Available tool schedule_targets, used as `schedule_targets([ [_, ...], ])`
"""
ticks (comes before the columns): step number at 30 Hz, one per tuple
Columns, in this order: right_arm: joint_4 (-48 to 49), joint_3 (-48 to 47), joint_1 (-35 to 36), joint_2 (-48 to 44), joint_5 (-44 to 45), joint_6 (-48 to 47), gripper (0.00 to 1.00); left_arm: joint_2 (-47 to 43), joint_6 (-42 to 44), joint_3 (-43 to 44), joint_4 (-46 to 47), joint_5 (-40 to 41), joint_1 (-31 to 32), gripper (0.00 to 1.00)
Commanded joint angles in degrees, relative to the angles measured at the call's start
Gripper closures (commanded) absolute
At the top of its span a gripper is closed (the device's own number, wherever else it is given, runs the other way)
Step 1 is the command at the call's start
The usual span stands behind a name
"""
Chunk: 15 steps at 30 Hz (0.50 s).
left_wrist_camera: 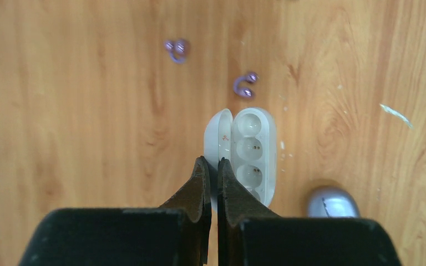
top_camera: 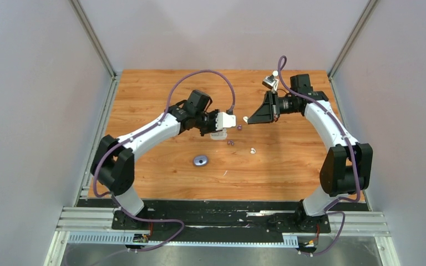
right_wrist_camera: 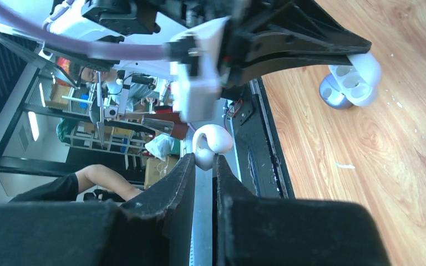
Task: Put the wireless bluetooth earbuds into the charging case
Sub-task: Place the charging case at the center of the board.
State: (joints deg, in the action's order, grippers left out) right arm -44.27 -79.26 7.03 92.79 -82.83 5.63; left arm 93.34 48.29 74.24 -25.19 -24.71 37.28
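White charging case [left_wrist_camera: 253, 152]: open, lid pinched by left gripper [left_wrist_camera: 211, 164], apparently to steady it. White earbud [right_wrist_camera: 213, 141]: clamped in right gripper [right_wrist_camera: 202, 162], held near case, likely for insertion. Purple earbuds [left_wrist_camera: 176, 50], second white earbud [top_camera: 253, 150]: loose on table [top_camera: 155, 100].

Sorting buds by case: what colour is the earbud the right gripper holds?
White; the earbud shows best in the right wrist view.
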Motion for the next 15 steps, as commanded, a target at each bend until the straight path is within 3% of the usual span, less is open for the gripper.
schedule_targets([
  [1,-2.41,1.18,-1.12,-2.48,0.09,-5.35,1.0,4.56,-4.69,3.73,-8.61,0.01,-0.94,1.0],
  [9,-2.79,2.27,-2.45,-2.57,0.62,-6.94,1.0,12.89,-7.63,6.57,-12.39,-3.91,-3.95,1.0],
  [15,-2.79,2.88,-2.57,-2.53,0.99,-7.12,1.0,15.35,-9.37,5.86,-7.68,-3.92,-5.37,1.0],
])
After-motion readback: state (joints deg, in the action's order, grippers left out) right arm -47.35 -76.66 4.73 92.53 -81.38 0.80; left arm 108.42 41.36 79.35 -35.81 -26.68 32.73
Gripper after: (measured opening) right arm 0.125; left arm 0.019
